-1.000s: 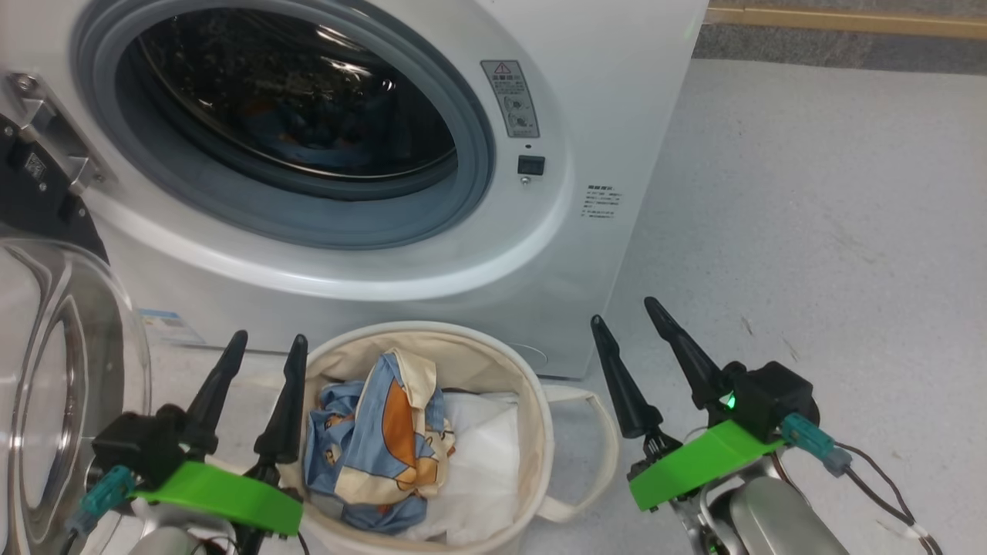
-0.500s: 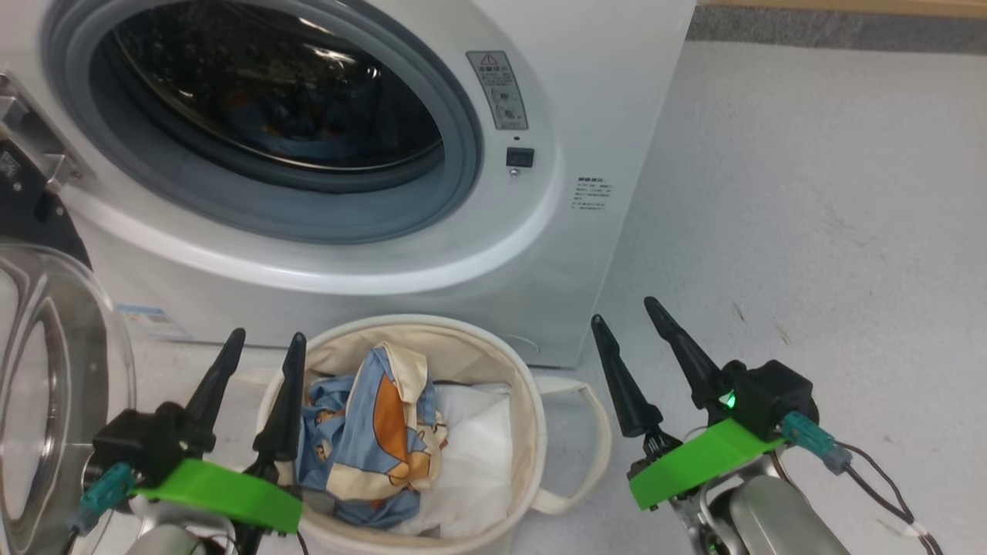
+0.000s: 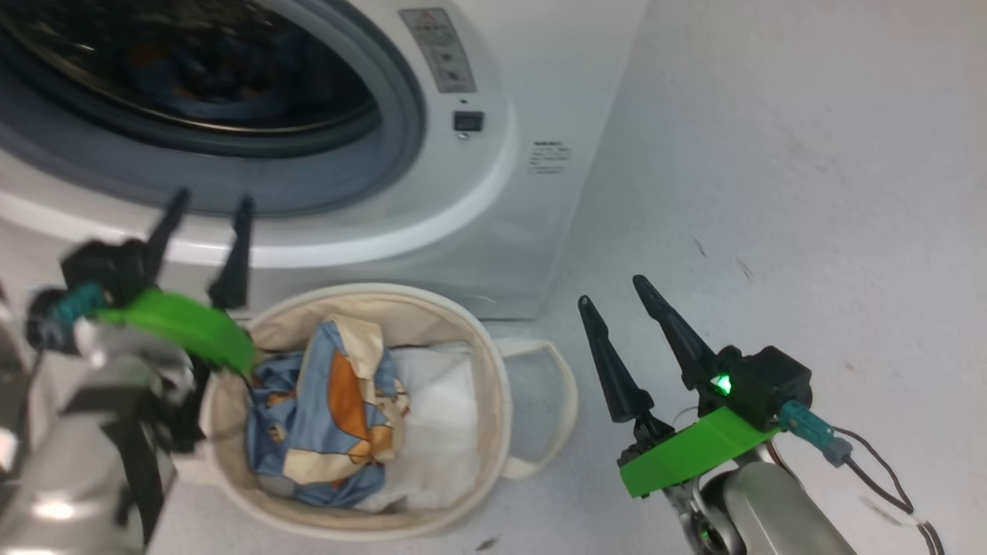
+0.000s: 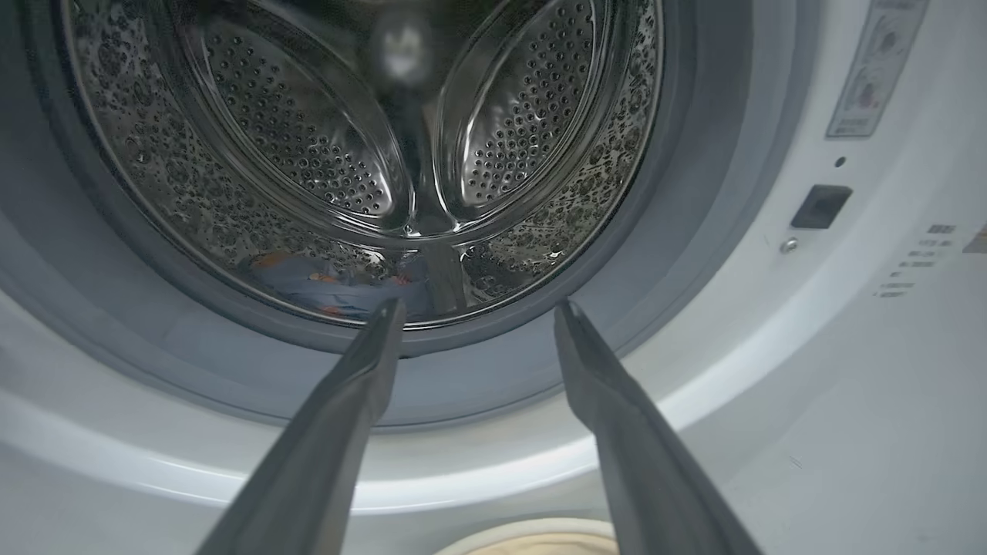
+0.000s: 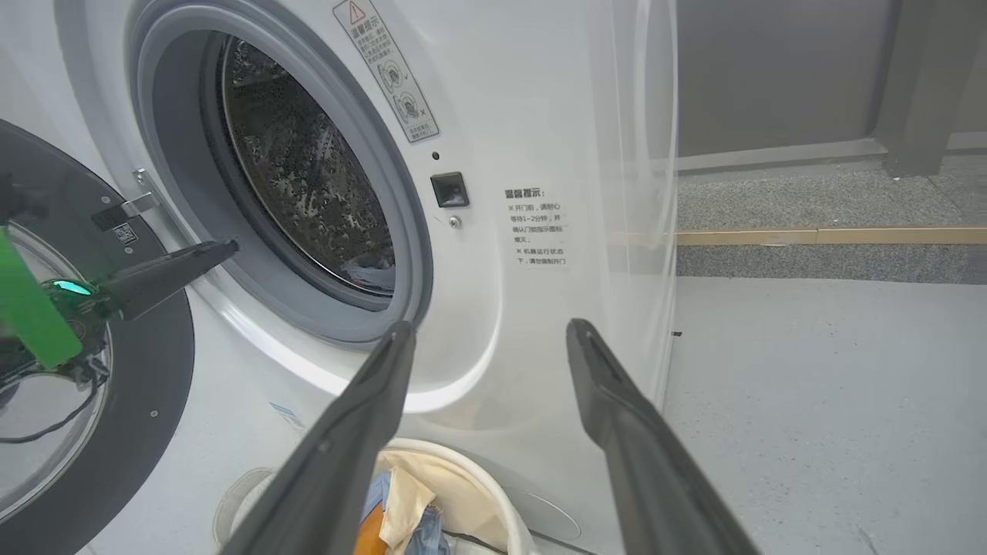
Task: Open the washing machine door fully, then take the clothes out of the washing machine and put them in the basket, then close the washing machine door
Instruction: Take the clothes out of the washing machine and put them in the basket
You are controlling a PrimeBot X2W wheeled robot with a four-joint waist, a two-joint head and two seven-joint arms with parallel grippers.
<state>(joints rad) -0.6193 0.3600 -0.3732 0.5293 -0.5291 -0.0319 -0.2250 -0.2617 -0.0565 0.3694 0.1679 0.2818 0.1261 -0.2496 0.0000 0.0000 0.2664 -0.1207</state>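
**Door open, bear-print garment in the basket, both grippers empty**

The washing machine [image 3: 493, 177] stands on a pale floor [image 3: 771, 154]. The washing machine door [image 5: 154, 385] is swung open at its left. The basket [image 3: 493, 362] sits on the floor just in front of the machine. The clothes [image 3: 324, 416] lie crumpled in the basket's left half, against a plain white sheet [image 3: 432, 416].

The left gripper [image 3: 213, 197] hovers above the basket's left rim, between the open door and the machine's mouth. Its fingers are apart, hold nothing, and point past the grey-blue gasket [image 4: 694, 231] into the steel drum [image 4: 308, 154]. A blue-and-orange patch [image 4: 331, 277] shows low in the drum; I cannot tell whether it is cloth or reflection.

The right gripper [image 3: 611, 289] hangs over bare floor, right of the basket's loop handle [image 3: 547, 401], its fingers spread and empty.
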